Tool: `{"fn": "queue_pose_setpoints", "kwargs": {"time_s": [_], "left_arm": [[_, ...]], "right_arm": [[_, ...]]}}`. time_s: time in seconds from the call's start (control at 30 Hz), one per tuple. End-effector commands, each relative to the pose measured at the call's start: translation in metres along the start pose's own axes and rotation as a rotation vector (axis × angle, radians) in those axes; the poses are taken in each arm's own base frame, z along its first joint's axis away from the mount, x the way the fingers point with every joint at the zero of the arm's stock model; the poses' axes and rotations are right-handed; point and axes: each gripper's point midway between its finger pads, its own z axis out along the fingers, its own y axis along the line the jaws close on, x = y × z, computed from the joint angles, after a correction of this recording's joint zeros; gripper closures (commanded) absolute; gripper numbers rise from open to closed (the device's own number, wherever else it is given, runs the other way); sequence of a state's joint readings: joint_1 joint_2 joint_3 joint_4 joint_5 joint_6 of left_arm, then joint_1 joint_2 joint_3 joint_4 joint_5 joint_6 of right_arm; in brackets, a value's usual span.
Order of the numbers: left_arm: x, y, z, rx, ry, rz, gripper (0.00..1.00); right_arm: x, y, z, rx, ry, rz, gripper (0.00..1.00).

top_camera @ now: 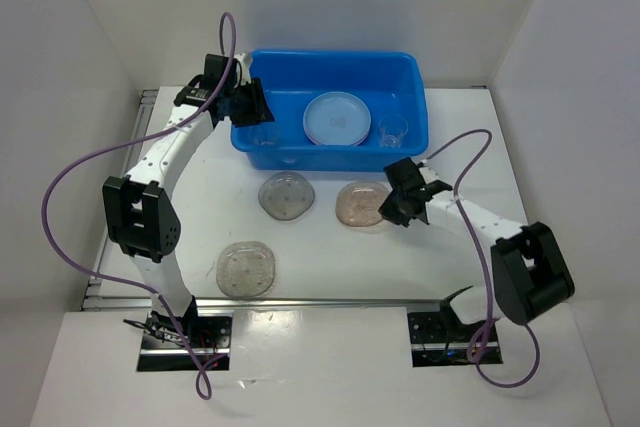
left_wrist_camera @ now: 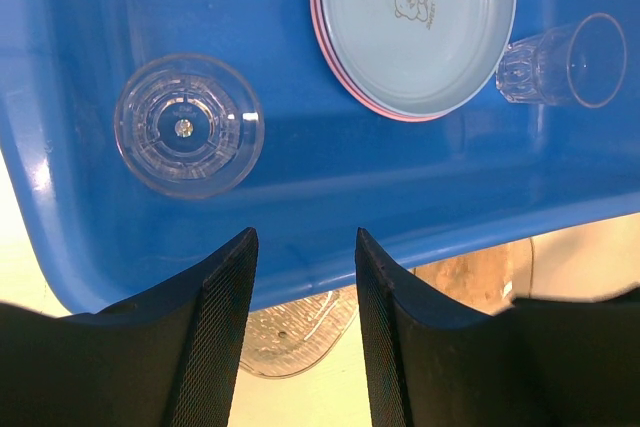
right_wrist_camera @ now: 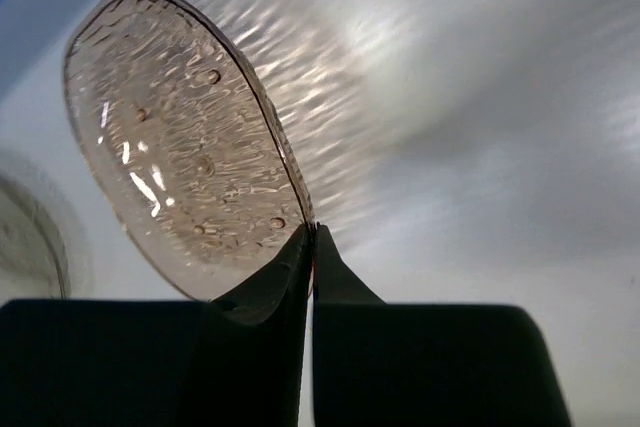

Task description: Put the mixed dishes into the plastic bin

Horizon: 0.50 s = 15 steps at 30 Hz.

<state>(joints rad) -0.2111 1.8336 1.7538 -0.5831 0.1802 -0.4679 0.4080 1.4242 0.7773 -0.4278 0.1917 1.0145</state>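
The blue plastic bin [top_camera: 404, 69] stands at the back of the table. Inside it lie a pale blue plate on a pink one [top_camera: 337, 118] and two clear cups [top_camera: 265, 134] [top_camera: 392, 130]. My left gripper [top_camera: 250, 104] hovers open and empty over the bin's left end; its view shows both cups upright [left_wrist_camera: 188, 125] and the plate stack [left_wrist_camera: 415, 27]. My right gripper [top_camera: 393, 202] is shut on the right rim of a tan speckled plate [top_camera: 358, 204], pinched thin between the jaws [right_wrist_camera: 312, 237], plate [right_wrist_camera: 185, 147] tilted up.
Two greyish speckled plates lie on the white table, one in front of the bin [top_camera: 287, 195] and one nearer the left arm's base [top_camera: 246, 269]. White walls close in the table on the left, back and right.
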Motion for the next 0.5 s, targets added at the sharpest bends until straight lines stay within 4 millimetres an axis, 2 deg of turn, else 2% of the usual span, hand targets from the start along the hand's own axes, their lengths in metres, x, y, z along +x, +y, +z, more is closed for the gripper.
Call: {"fn": "queue_pose_setpoints", "kwargs": {"time_s": [0.0,0.03,0.07,0.13,0.17,0.23,0.27,0.33,0.37,0.4,0.43,0.47], "left_arm": [[-0.013,-0.008,-0.001,0.030,-0.031,0.035,0.48],[-0.014,-0.007,-0.001,0.022,-0.035,0.035,0.48],[-0.014,-0.008,-0.002,0.021,-0.033,0.034,0.48],[-0.018,-0.008,-0.004,0.016,-0.045,0.036,0.48],[-0.016,-0.007,-0.004,0.012,-0.037,0.034,0.47],[-0.018,-0.009,-0.008,0.016,-0.045,0.036,0.42],[-0.018,-0.009,-0.008,0.016,-0.045,0.036,0.42],[-0.019,-0.011,-0.014,0.020,-0.055,0.038,0.42],[-0.019,-0.011,-0.014,0.020,-0.055,0.038,0.42],[-0.021,-0.012,-0.018,0.023,-0.063,0.040,0.42],[-0.021,-0.011,-0.020,0.015,-0.067,0.040,0.42],[-0.021,-0.011,-0.020,0.014,-0.067,0.040,0.42]], "right_arm": [[0.014,0.017,-0.047,-0.065,0.016,-0.103,0.99],[0.023,0.012,-0.057,-0.053,0.051,-0.124,0.99],[0.023,0.020,-0.076,-0.100,0.054,-0.130,0.99],[0.031,0.024,-0.099,-0.146,0.098,-0.157,0.99],[0.027,0.026,-0.115,-0.162,0.100,-0.168,0.99],[0.015,0.038,-0.145,-0.246,0.066,-0.162,0.99],[0.005,0.050,-0.162,-0.285,0.044,-0.166,0.99],[-0.007,0.067,-0.178,-0.336,0.012,-0.184,0.99],[-0.019,0.081,-0.192,-0.371,-0.026,-0.185,0.99],[-0.029,0.093,-0.196,-0.397,-0.061,-0.188,0.99],[-0.037,0.102,-0.190,-0.388,-0.078,-0.192,0.99],[-0.055,0.114,-0.195,-0.403,-0.138,-0.200,0.99]]}}
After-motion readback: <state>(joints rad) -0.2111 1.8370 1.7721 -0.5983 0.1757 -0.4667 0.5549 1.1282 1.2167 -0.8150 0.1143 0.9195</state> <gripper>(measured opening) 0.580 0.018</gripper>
